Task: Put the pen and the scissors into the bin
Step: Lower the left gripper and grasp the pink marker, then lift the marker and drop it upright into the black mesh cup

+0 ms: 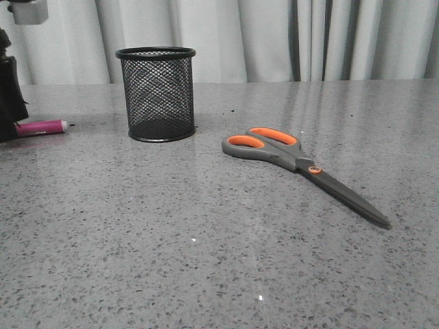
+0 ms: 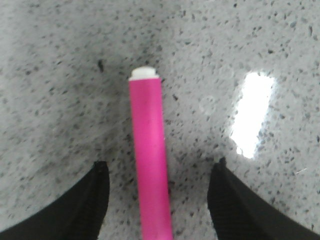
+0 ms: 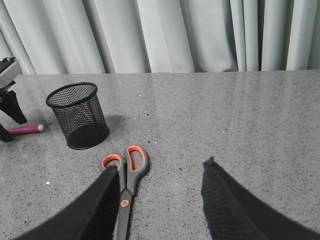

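The pink pen [image 2: 147, 155] lies flat on the grey table, white tip pointing away, between the fingers of my left gripper [image 2: 161, 165]. That gripper is open, low over the table, and its fingers are apart from the pen on both sides. In the front view the pen [image 1: 41, 127] is at the far left, left of the upright black mesh bin [image 1: 156, 94]. The scissors [image 1: 302, 164] lie closed on the table right of the bin, handles toward it. My right gripper [image 3: 161, 166] is open and empty, above the table just right of the scissors [image 3: 131, 165].
The speckled grey table [image 1: 206, 260] runs back to a pale curtain [image 1: 274, 41]. The bin [image 3: 80, 115] looks empty. The left arm's dark body [image 1: 8, 103] is at the left edge of the front view.
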